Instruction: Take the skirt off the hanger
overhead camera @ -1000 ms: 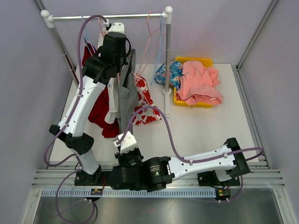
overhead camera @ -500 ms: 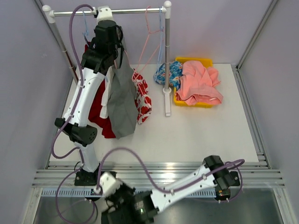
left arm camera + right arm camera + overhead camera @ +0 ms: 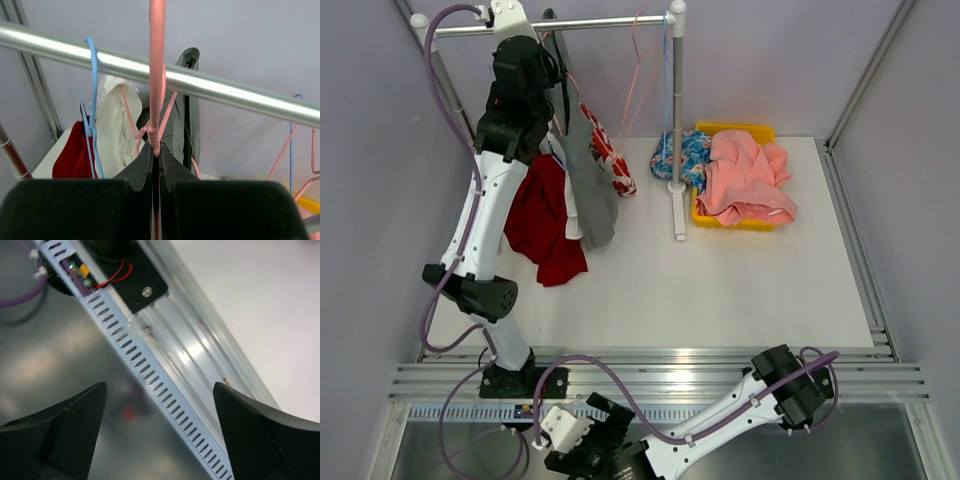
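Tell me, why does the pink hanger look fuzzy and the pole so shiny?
Left wrist view: the hanger sits very close to the lens, so it blurs; the pole catches the light in a white streak. Top view: both look sharp.

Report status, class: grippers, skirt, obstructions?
Left gripper shut on pink hanger at rail. Right gripper open, empty. Grey skirt on hanger. Red garment crowds beside.
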Controlling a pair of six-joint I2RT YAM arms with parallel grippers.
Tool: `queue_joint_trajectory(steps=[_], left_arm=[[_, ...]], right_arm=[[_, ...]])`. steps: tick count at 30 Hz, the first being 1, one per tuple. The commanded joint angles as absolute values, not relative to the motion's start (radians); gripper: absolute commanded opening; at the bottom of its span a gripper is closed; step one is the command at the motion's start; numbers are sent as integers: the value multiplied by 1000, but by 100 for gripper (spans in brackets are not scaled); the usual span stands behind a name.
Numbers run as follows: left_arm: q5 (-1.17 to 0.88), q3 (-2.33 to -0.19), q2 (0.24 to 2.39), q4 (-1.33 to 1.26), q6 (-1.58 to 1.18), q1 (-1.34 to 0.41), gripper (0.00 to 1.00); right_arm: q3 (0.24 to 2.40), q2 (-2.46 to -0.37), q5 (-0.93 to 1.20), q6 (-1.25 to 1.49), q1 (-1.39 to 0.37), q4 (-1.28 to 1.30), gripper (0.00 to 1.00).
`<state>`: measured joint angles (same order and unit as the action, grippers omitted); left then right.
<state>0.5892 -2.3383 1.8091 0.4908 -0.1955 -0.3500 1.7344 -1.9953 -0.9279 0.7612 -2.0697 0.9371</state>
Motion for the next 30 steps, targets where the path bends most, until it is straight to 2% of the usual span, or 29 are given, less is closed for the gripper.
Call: queue_joint_trajectory(steps=[1, 5, 10, 12, 15, 19, 24, 30], left_arm=[[568, -2263, 1648, 377, -271, -353, 0], [511, -2237, 1550, 491, -319, -377, 0], [474, -2250, 1488, 647, -310, -449, 0], [459, -2247, 1457, 717, -313, -475, 0], [462, -2221, 1425, 797, -328, -500, 0], [428, -2117, 1336, 785, -356, -506, 0], [396, -2175, 1336, 851, -373, -529, 0], [433, -2164, 1342, 821, -397, -575, 0]], right_arm=[[1824, -1957, -1129, 880, -2039, 1110, 99], [1761, -1818, -1149, 755, -1895, 1034, 99], [1596, -1616, -1106, 293, -1795, 547, 99], [1594, -1572, -1107, 163, -1764, 442, 100], [1646, -1577, -1121, 72, -1730, 416, 99], [1692, -1595, -1121, 6, -1723, 351, 99], [1707, -1603, -1097, 8, -1717, 288, 99], [1869, -1692, -1042, 12, -1720, 287, 99]])
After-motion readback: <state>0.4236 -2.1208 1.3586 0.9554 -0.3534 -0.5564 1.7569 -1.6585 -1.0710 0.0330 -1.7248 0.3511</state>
